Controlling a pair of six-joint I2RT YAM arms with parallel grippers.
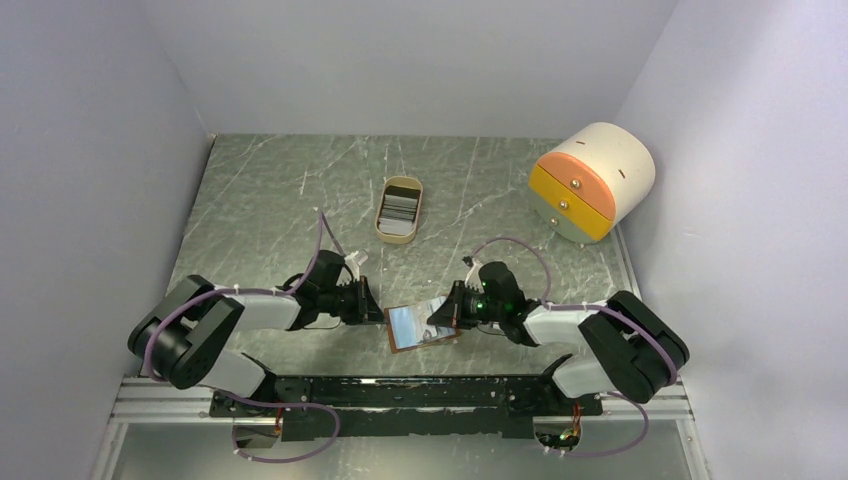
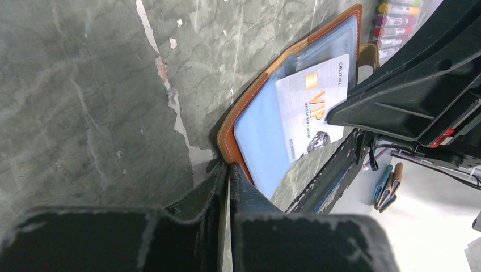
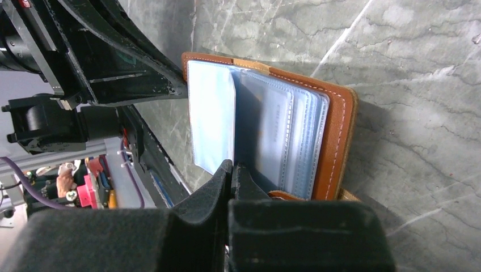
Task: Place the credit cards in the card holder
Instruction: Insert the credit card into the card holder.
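The brown leather card holder (image 1: 421, 346) lies open on the marble table between both arms. My left gripper (image 2: 229, 170) is shut on its leather edge (image 2: 227, 137) and holds that cover raised, with light blue plastic sleeves showing inside. A grey-white credit card (image 2: 312, 107) with gold "VIP" lettering sits partly in a sleeve. My right gripper (image 3: 232, 169) is shut on that card's edge, seen edge-on in the right wrist view, beside the stacked clear sleeves of the card holder (image 3: 336, 141). In the top view the left gripper (image 1: 384, 315) and right gripper (image 1: 438, 322) nearly face each other.
A small oblong tray (image 1: 381, 226) with more cards (image 1: 398, 208) sits mid-table behind the arms. A cream and orange drawer box (image 1: 590, 180) stands at the back right. Coloured pens (image 2: 397, 22) show past the table edge. Walls close in on both sides.
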